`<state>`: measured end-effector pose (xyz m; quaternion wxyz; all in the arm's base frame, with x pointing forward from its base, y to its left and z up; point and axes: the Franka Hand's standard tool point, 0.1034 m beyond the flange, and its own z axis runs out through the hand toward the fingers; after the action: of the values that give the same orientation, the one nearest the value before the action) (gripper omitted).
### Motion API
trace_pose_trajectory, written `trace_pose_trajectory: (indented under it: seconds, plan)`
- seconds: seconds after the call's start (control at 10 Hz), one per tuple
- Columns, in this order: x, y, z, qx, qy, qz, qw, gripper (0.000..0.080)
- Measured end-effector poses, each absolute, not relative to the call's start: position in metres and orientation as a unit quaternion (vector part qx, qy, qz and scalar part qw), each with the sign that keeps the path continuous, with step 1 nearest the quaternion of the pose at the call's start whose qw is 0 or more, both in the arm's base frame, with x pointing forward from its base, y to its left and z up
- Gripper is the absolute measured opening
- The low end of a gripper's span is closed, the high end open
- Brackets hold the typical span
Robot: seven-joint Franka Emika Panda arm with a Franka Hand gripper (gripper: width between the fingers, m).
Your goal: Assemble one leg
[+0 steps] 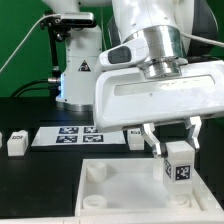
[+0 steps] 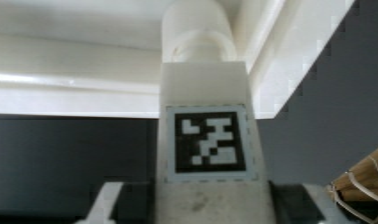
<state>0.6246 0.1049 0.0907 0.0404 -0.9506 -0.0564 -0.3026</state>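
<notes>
My gripper (image 1: 172, 147) is shut on a leg (image 1: 179, 162), a small white block with a black-and-white tag on its front face. It holds the leg upright just above the near corner, at the exterior view's right, of the large white square part (image 1: 135, 190). In the wrist view the leg (image 2: 211, 120) fills the middle, tag toward the camera, clamped between both fingers (image 2: 115, 205). Its far end sits over the white part (image 2: 97, 95). Two more legs lie on the table, one (image 1: 15, 144) at the exterior view's left and one (image 1: 135, 139) behind the gripper.
The marker board (image 1: 66, 135) lies flat on the black table behind the square part. The robot arm's white base and a camera stand rise at the back. Round corner sockets (image 1: 95, 172) show on the square part.
</notes>
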Motion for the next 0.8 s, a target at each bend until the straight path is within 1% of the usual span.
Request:
trace_pose_trajectory:
  seconds: [0.7,0.8]
  plan:
    - [0.6238,0.1057,0.0885,-0.950,-0.056,-0.304,0.040,0.0294]
    - [0.6236,0.1041,0.0880,-0.951,-0.055,-0.302,0.040,0.0317]
